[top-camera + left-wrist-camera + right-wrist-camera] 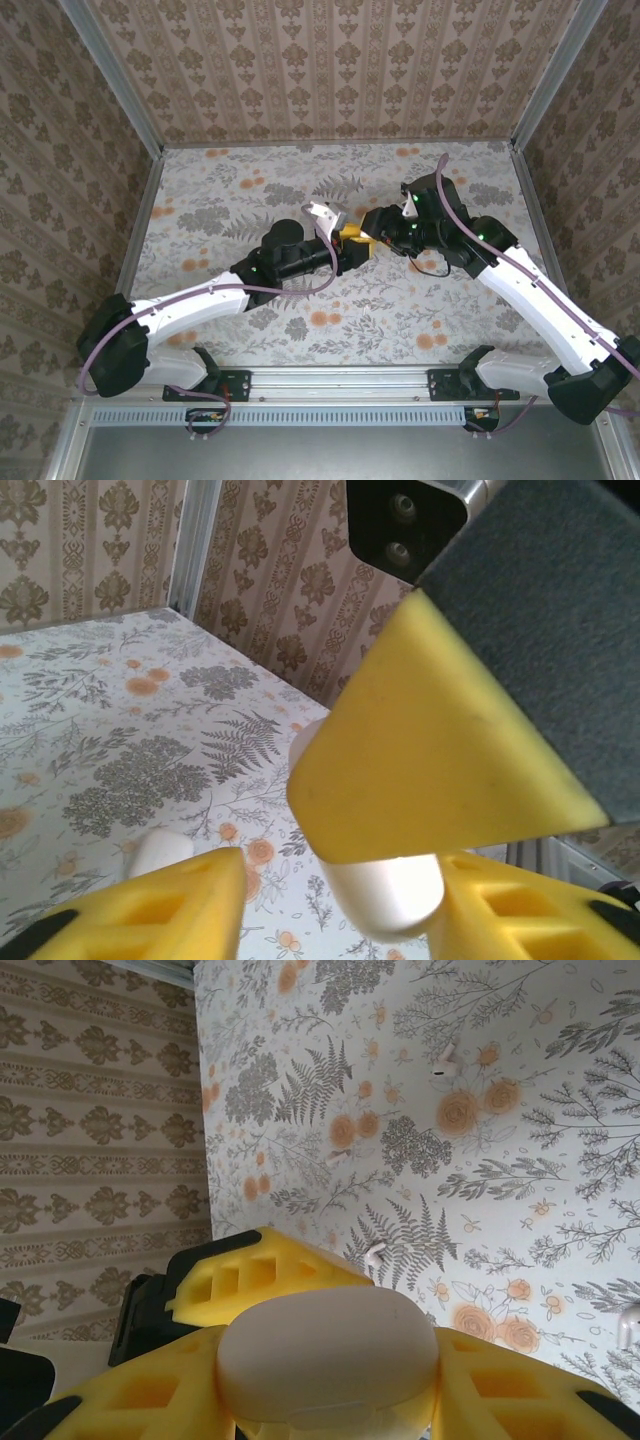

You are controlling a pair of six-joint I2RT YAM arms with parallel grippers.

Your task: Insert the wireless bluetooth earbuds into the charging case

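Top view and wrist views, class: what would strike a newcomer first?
The right gripper clamps a white pebble-shaped plastic case between yellow fingers, near the middle of the floral-patterned table. Around it, tiny white stubby plastic earbuds lie scattered on that table.

Lab robot cell, not a home: the patterned walls (330,60) are flat panels set in aluminium posts (112,70), boxing in a floral-print tabletop (400,320). My arm mounts (215,385) are bolted to an aluminium rail (340,380) at the near edge. A slotted cable duct (330,415) runs below it, with purple cables (100,345) along the arms.
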